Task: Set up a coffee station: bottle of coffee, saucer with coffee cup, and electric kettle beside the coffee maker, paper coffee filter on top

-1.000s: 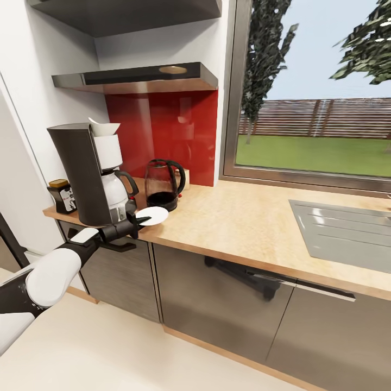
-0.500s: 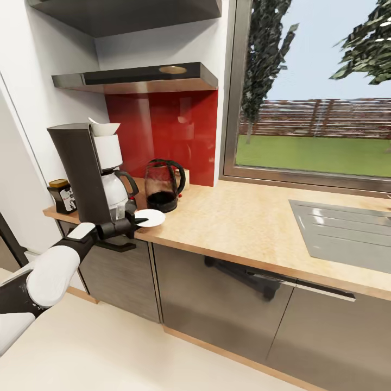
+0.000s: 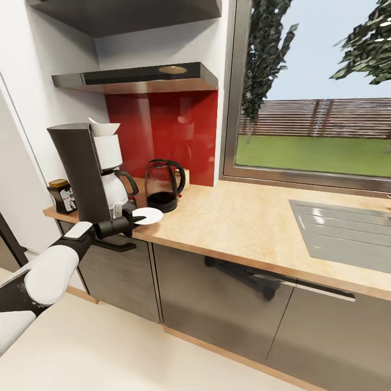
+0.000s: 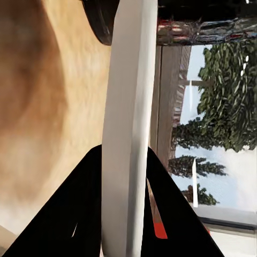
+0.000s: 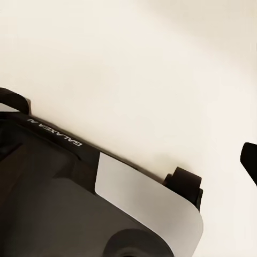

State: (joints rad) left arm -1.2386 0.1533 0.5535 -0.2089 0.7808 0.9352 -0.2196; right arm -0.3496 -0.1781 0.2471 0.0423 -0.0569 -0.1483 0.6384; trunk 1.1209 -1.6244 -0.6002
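The white saucer (image 3: 150, 216) hangs just over the front edge of the countertop (image 3: 239, 222), with my left gripper (image 3: 139, 220) shut on its rim. In the left wrist view the saucer (image 4: 130, 107) runs edge-on between the black fingers (image 4: 80, 214), beside the kettle's black base (image 4: 104, 21). The coffee maker (image 3: 81, 174) stands directly left, with the white paper coffee filter (image 3: 105, 128) on top. The bottle of coffee (image 3: 62, 196) sits at its left, the electric kettle (image 3: 163, 184) at its right. The kitchen shelf (image 3: 141, 79) hangs above. The coffee cup is out of view.
A steel sink (image 3: 347, 233) is set into the worktop at the right, under a large window (image 3: 315, 108). A red backsplash (image 3: 163, 130) backs the corner. Dark cabinets (image 3: 217, 293) stand below. The right wrist view has my own body (image 5: 64, 203) over pale floor (image 5: 160, 64).
My left gripper has carried the saucer a little to the left, closer to the coffee maker. Everything else on the counter is as before.
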